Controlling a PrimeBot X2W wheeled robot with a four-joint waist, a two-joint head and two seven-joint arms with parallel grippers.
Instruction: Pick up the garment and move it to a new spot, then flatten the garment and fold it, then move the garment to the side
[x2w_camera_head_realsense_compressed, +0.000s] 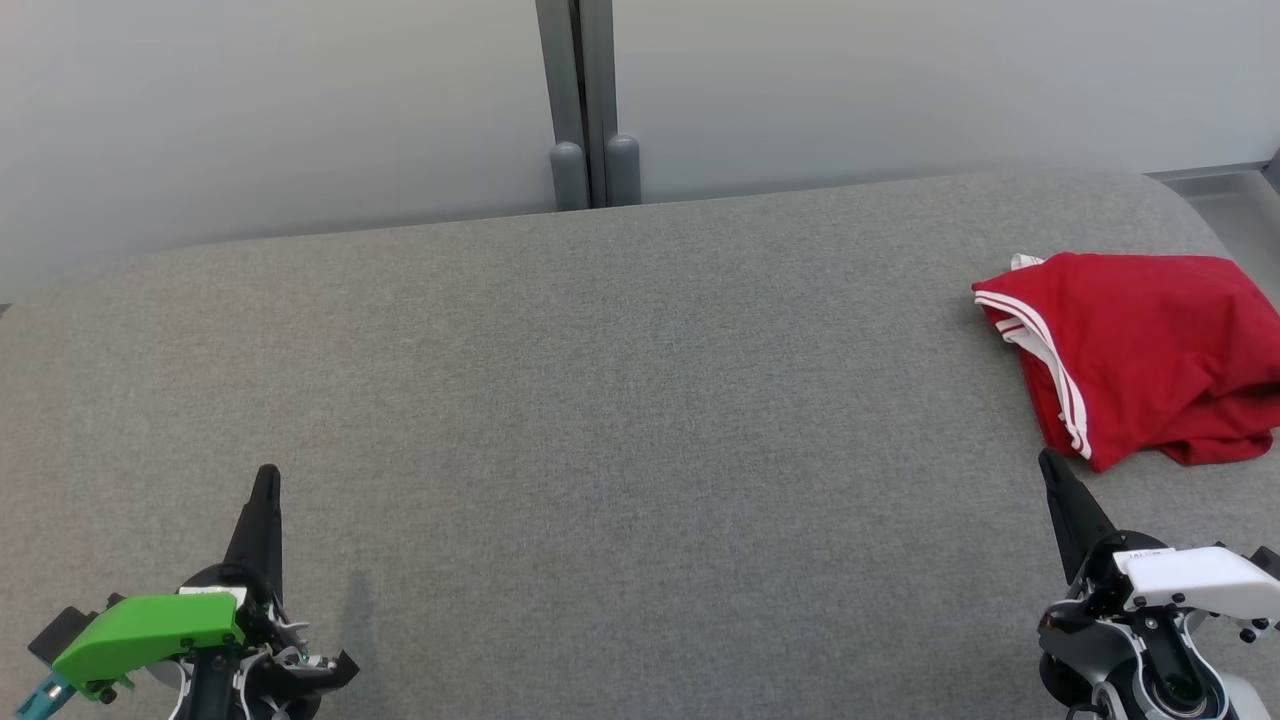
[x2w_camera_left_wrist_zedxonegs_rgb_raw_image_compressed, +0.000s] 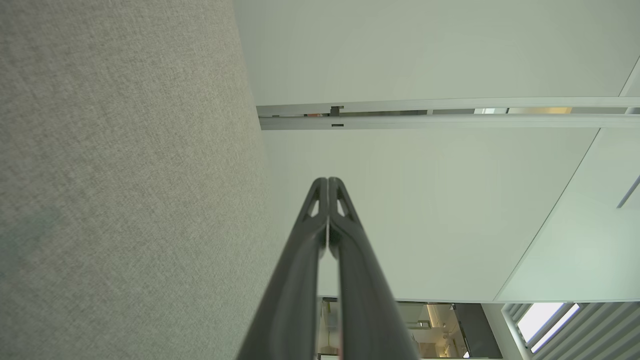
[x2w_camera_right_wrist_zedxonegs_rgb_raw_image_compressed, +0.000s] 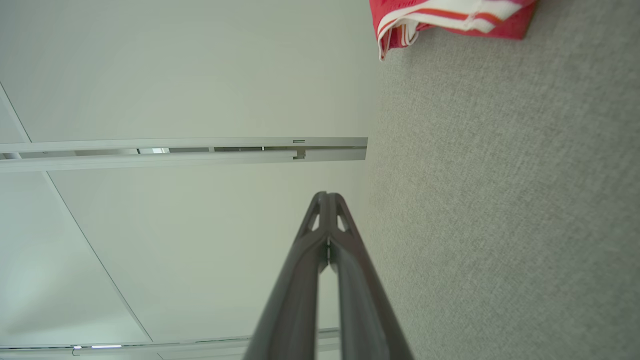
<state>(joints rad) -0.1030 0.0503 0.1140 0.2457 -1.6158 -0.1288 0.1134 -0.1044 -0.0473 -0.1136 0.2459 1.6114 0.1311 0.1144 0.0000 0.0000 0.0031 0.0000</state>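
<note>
The left pincer (x2w_camera_head_realsense_compressed: 266, 478) and right pincer (x2w_camera_head_realsense_compressed: 1048, 462) are each holding their fingers pressed together, empty, while red shorts (x2w_camera_head_realsense_compressed: 1140, 350) are lying bunched on the grey desk (x2w_camera_head_realsense_compressed: 620, 400).

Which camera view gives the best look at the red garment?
The head view: the red garment lies bunched at the right of the grey surface, almost all in frame. The right wrist view catches its striped edge at the top. The left wrist view faces surface and wall.
</note>
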